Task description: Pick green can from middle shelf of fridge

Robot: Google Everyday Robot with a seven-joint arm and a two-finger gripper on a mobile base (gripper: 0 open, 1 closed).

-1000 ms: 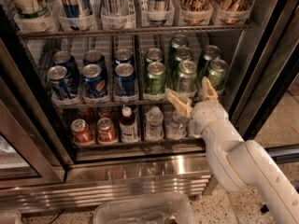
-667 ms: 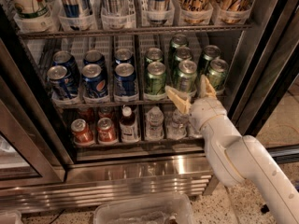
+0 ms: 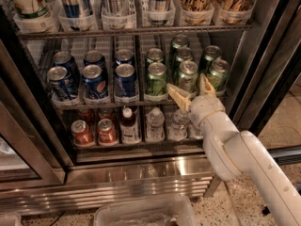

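Task progress: approach stage, by judgement; no can is held, so the grasp, the lift and the withdrawal are all left to do.
End effector: at the front edge of the middle shelf, right of centre; its two tan fingers are spread wide and hold nothing.
Green can: front can of its lane, upright in the fridge, just behind the gap between the fingers; no contact visible.
Neighbouring green cans: one lane to the left, one to the right, both close beside the target; the right finger stands between target and right-hand can.
Blue cans: three lanes on the left of the same shelf, well apart from the end effector.
Lower rack: red cans and bottles, partly hidden by the arm.
Obstruction: tight lane spacing; judged risk of a finger nudging a neighbour.
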